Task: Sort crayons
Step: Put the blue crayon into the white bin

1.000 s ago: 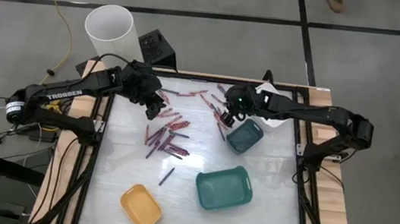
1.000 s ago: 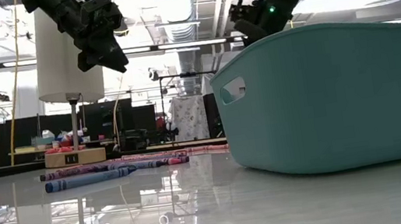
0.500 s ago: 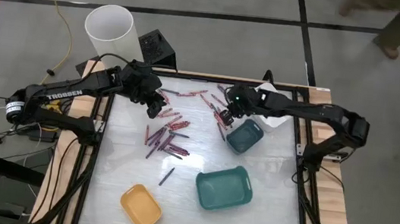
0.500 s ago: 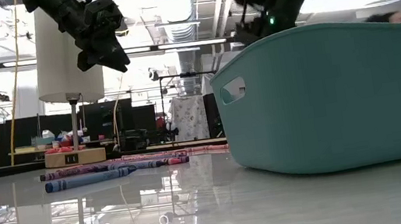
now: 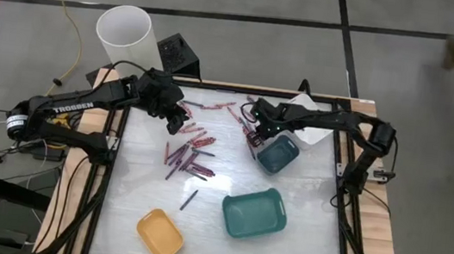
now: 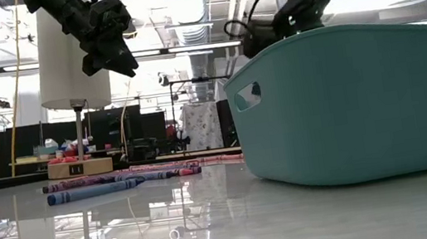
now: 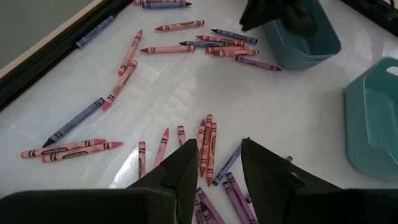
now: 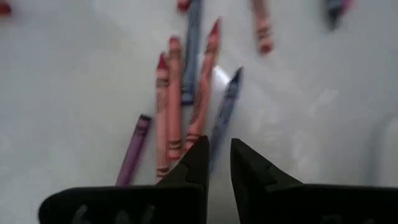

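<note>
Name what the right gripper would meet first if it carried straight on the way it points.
Probably the dark blue-grey wax crayon lying just ahead of the right gripper on the white table; its narrowly parted fingers are empty, though depth is unclear.

High view: straight down on whole table (image 5: 138,212), far. Low view: table height, level, very near teal tray (image 6: 361,99). My wrist views: close above crayons (image 7: 180,46); left wrist and high views share the crayons and small teal tray (image 7: 311,46).
</note>
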Motion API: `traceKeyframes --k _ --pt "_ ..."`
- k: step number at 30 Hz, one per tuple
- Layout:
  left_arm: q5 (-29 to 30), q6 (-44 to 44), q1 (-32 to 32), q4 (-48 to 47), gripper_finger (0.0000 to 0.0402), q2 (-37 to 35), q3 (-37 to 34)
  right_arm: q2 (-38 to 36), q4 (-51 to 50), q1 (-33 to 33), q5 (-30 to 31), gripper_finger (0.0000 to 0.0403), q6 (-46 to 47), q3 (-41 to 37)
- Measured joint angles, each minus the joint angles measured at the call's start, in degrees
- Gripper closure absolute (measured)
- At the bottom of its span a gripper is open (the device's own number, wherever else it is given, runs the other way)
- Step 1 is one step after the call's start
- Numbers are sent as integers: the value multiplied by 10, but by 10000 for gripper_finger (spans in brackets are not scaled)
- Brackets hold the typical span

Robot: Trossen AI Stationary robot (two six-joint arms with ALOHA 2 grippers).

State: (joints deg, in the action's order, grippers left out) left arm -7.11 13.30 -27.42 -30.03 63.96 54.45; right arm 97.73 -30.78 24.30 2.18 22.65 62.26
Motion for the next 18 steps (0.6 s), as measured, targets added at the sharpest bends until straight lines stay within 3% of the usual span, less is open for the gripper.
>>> traceKeyframes --k 6,18 --pt "0 0 0 0 290 0 0 15 1 14 -41 323 -5 0" --pt "0 0 0 0 290 0 0 20 -2 18 -31 197 -6 0"
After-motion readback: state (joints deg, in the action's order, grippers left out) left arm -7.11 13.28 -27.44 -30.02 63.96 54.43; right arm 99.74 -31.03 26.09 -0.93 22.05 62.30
